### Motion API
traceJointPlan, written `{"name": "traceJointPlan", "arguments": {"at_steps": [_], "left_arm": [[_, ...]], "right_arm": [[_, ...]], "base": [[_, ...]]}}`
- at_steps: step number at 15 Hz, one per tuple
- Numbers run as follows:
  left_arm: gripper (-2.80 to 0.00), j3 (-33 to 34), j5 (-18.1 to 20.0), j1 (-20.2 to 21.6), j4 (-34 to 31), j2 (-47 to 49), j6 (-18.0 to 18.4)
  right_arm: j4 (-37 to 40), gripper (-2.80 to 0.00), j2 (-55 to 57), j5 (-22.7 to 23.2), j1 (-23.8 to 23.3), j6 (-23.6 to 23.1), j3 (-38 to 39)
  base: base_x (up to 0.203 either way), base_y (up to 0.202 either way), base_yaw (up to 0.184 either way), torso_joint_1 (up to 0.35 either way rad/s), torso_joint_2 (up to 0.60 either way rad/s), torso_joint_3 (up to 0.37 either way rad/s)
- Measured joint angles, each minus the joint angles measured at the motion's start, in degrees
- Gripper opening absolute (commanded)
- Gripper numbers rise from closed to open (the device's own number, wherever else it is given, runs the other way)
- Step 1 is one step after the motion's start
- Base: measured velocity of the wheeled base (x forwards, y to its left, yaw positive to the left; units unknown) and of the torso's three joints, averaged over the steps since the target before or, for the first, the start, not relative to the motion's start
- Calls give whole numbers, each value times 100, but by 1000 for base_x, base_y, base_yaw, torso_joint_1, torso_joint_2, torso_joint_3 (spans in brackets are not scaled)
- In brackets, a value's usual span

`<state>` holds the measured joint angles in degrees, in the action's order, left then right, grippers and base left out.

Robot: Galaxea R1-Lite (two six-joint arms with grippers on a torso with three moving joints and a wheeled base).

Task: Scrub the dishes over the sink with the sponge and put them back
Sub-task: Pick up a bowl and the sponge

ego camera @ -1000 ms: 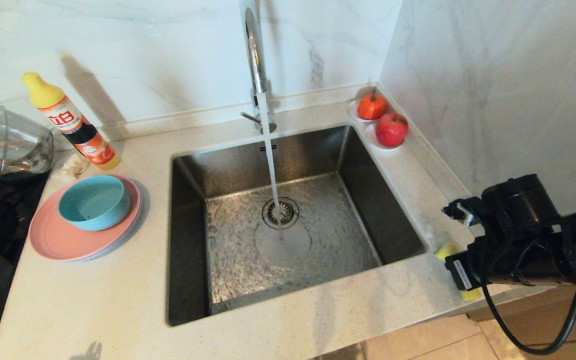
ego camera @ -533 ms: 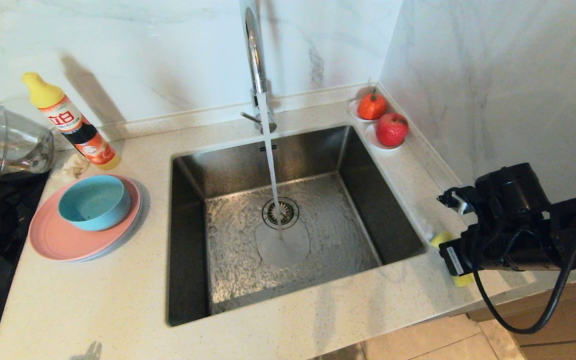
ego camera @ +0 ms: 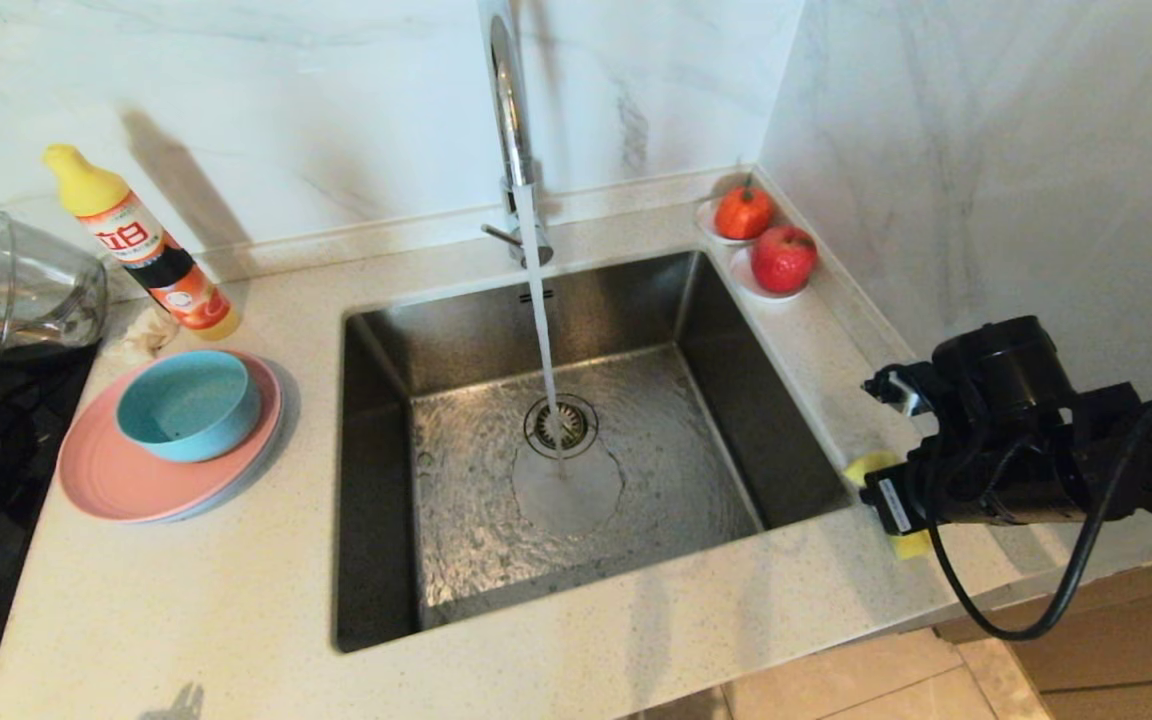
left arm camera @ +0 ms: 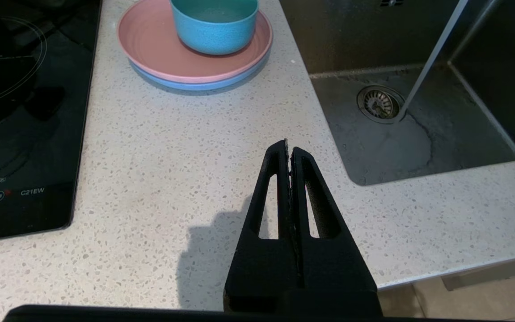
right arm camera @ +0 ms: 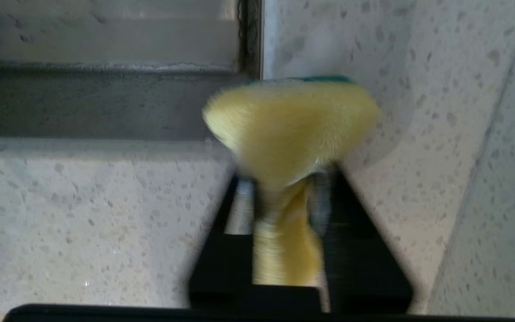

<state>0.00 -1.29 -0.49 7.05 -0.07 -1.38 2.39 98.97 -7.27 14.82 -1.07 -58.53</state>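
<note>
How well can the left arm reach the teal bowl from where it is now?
Probably well: the left end effector hangs shut over bare countertop, and nothing stands between it and the teal bowl atop the pink plate.

The sink (ego camera: 576, 440) is set into the surface (ego camera: 236, 600), with the faucet (ego camera: 508, 120) behind it and water falling onto the drain strainer (ego camera: 561, 425) in its middle. Left of the sink the bowl (ego camera: 188, 404) sits on the stacked plates (ego camera: 116, 480); behind them stand a detergent bottle (ego camera: 141, 245) and a glass jug (ego camera: 31, 285). Two fruits (ego camera: 766, 240) rest at the back right corner. The sponge (right arm camera: 284, 129) is right of the sink.
</note>
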Motion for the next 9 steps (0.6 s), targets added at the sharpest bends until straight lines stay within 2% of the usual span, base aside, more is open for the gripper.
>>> {"name": "traceJointPlan", "arguments": {"at_steps": [9], "left_arm": [[-280, 0, 0, 0, 2, 0, 1]], "right_arm": [[48, 0, -40, -6, -22, -31, -44]], "base": [[0, 0, 0, 0, 0, 0]]}}
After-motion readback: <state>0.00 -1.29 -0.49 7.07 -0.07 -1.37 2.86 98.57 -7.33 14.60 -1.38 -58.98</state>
